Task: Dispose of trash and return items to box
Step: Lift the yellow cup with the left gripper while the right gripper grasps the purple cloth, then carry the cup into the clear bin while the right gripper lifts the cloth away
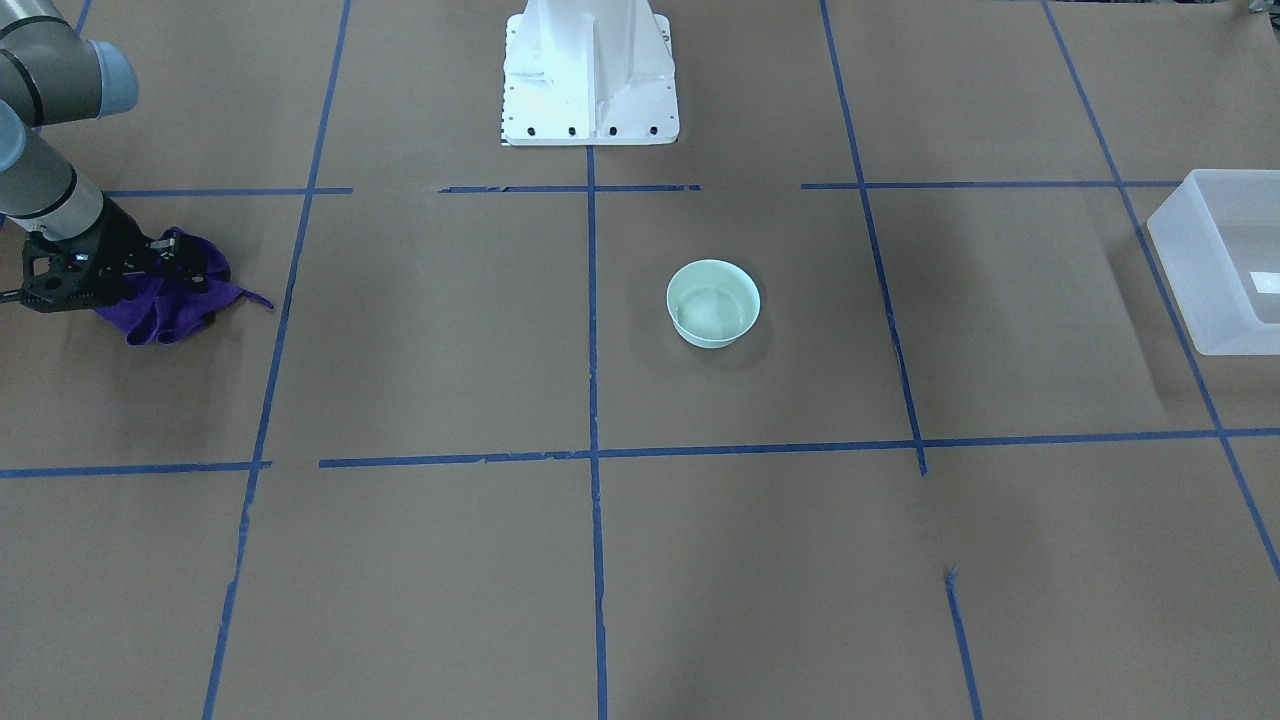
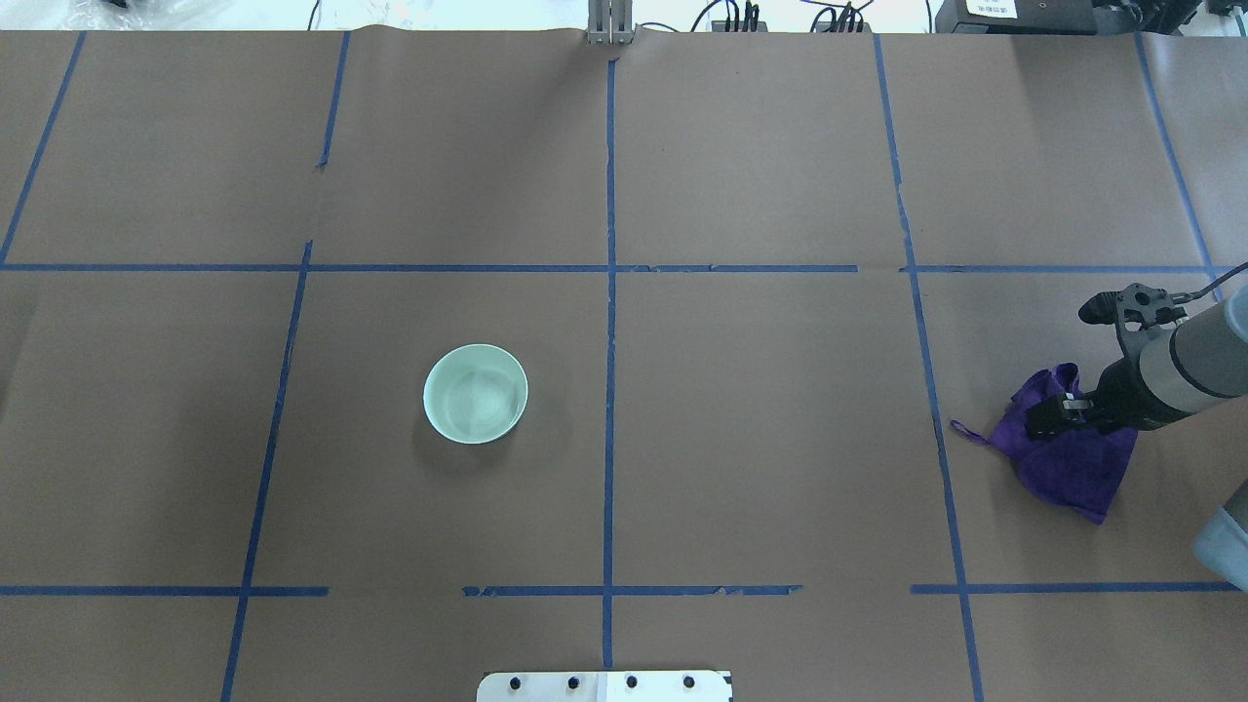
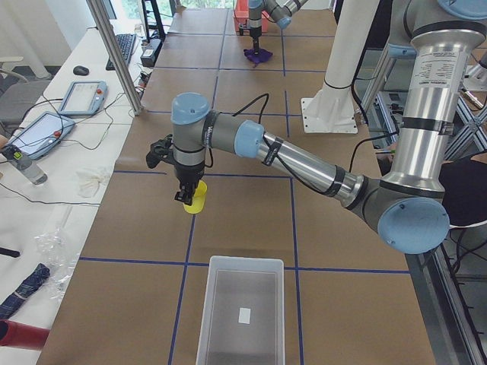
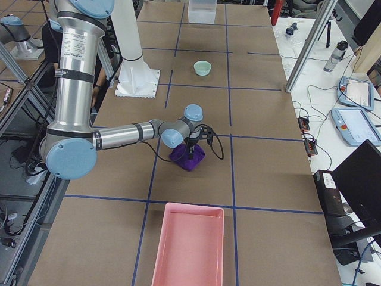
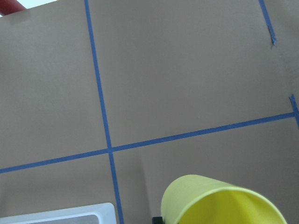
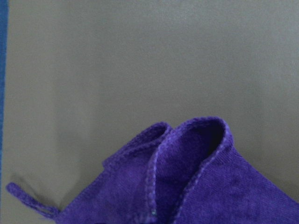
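My left gripper (image 3: 186, 199) is shut on the small yellow cup (image 3: 198, 201) and holds it above the table, short of the box. The cup fills the bottom of the left wrist view (image 5: 219, 203). The frosted-white box (image 3: 242, 312) stands empty apart from its label, at the table's left end (image 1: 1200, 250). The mint-green bowl (image 1: 713, 303) sits upright near the table's middle (image 2: 476, 393). My right gripper (image 2: 1045, 414) is open over a bunched purple cloth (image 2: 1068, 453) at the right end (image 1: 165, 305). The cloth also shows in the right wrist view (image 6: 187, 182).
A pink tray (image 4: 189, 244) lies at the table's right end, beyond the cloth. The white robot base (image 1: 590, 75) stands at the table's robot-side edge. Blue tape lines divide the brown paper cover. A box corner shows in the left wrist view (image 5: 70, 215).
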Robot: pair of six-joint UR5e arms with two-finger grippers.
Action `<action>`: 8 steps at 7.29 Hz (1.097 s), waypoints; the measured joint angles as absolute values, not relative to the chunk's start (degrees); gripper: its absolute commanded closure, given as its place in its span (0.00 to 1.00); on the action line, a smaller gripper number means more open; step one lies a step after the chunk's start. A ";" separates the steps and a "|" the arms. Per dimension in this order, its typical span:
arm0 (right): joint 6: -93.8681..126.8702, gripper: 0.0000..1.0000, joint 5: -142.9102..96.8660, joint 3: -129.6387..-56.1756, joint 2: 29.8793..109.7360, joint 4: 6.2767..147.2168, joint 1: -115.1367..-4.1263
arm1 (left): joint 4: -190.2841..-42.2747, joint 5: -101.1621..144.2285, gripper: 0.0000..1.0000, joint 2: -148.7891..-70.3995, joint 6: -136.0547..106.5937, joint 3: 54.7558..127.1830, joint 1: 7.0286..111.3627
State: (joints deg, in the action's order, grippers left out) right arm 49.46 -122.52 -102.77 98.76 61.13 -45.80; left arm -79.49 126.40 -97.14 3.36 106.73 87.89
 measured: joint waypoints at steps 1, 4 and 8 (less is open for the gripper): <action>49.41 1.00 -122.46 -102.75 99.03 61.16 -45.44 | -79.63 126.36 1.00 -97.32 4.72 105.36 88.67; 49.15 1.00 -122.36 -103.55 100.37 60.75 -45.22 | -80.57 126.52 1.00 -97.42 9.04 101.06 90.77; 48.90 1.00 -124.04 -111.41 104.09 61.09 -49.42 | -90.80 126.58 1.00 -95.00 10.35 92.08 91.79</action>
